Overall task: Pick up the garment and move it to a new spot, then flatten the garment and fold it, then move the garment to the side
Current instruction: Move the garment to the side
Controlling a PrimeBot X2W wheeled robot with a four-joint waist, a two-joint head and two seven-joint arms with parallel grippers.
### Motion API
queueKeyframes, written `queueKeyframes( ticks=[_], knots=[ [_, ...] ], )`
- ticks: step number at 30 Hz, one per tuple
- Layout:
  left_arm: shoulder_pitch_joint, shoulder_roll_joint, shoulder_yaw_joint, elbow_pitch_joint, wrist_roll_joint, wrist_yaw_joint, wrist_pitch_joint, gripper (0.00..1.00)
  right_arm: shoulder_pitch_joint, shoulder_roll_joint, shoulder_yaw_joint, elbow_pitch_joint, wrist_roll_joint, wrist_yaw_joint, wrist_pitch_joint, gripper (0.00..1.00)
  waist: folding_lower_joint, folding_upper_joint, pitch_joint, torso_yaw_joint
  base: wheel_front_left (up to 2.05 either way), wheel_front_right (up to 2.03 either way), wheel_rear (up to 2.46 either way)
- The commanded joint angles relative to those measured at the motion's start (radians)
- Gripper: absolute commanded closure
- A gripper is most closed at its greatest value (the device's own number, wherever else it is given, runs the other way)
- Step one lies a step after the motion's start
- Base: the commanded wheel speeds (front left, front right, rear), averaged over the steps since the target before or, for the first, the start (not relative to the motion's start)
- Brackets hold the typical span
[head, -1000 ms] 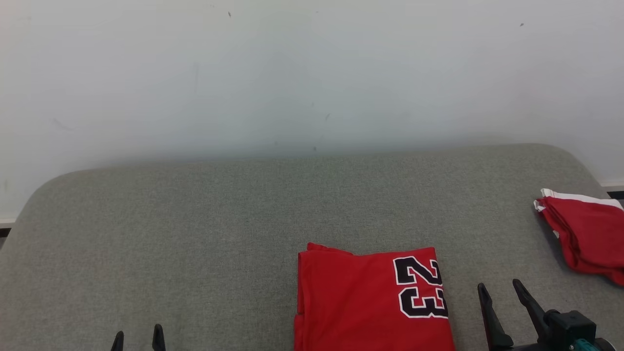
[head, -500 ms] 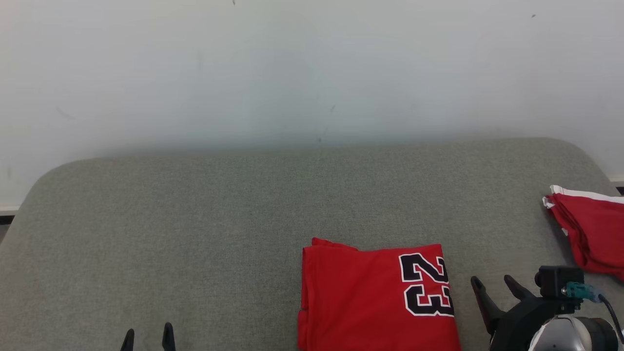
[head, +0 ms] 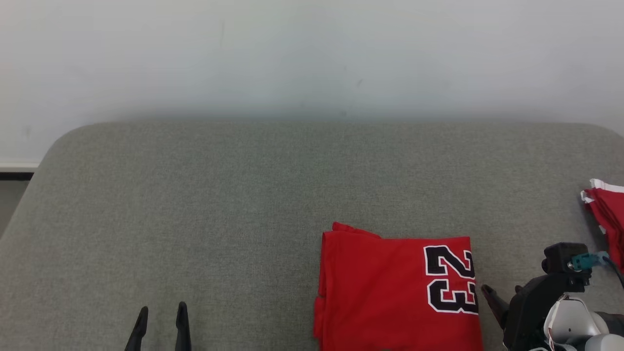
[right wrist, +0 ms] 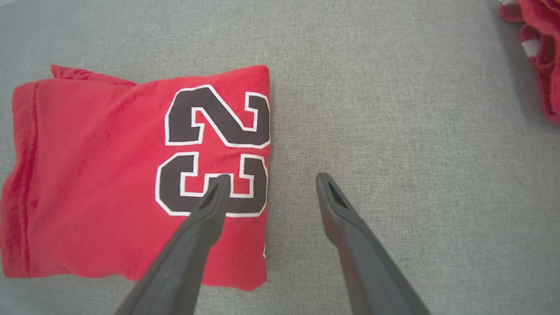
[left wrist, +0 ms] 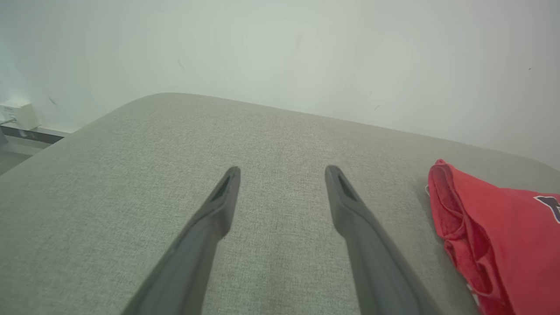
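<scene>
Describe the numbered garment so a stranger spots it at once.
On the grey padded surface, near its front edge right of centre, lies a red folded garment. Unlike the bunched red-and-white garment at far right, it bears a black 23.

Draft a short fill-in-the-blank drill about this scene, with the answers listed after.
The folded red jersey on the grey fabric surface bears the black number ____.
The left gripper and the right gripper both stand with jaws ____.
Seen from the robot, the bunched red garment with white trim lies to the ____ of the jersey.
Missing words: 23; open; right.
</scene>
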Motion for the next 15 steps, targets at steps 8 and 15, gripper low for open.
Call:
queueKeyframes(
  ticks=[8, 15],
  knots=[
    [-0.068, -0.002, -0.033, -0.026, 0.002, 0.002, -0.003, 0.0, -0.07, 0.007, -0.026, 0.047, -0.037, 0.0, 0.088, 0.0, 0.0, 0.0, 0.109, 0.07, 0.0, 0.0, 0.0],
    [-0.1, -0.002, -0.045, -0.035, 0.006, -0.001, -0.003, 0.0, -0.085, 0.018, -0.022, 0.119, -0.056, 0.0, 0.151, 0.0, 0.0, 0.0, 0.149, 0.091, 0.0, 0.0, 0.0]
  ],
)
